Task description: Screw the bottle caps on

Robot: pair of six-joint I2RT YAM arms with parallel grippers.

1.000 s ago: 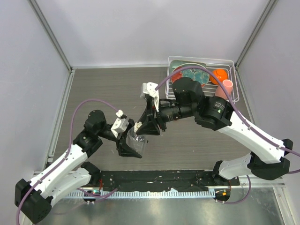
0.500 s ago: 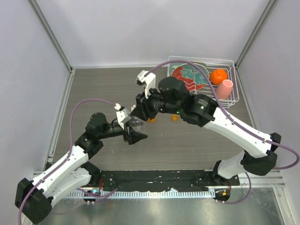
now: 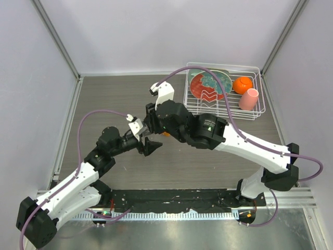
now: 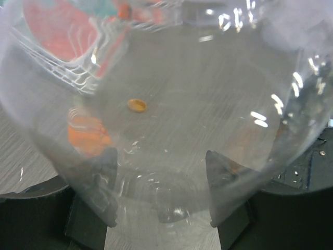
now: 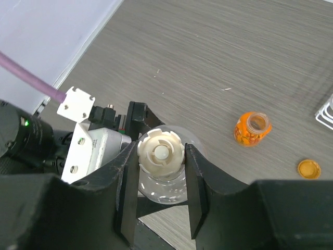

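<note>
Annotator: Change since a second ago: your right gripper (image 5: pixel 161 171) now sits further back over the table (image 5: pixel 218 52), and the left gripper (image 4: pixel 161 183) is carried along under it.
Operator: Grips?
Annotator: Your right fingers pinch the cream-white cap (image 5: pixel 161 151) from both sides, jaws closed to cap width. The cap rests on the neck of the clear bottle (image 5: pixel 162 189). Left jaws clamp that bottle's body (the wrist view is mostly plastic glare).
Operator: Meaning?
Annotator: The cap looks seated, so you're at the twisting step. I can't tell if the threads have caught. The orange bottle (image 5: pixel 251 129) stands open on the table, with the orange cap (image 5: pixel 308 169) lying apart from it. That pair is yours next.
</note>
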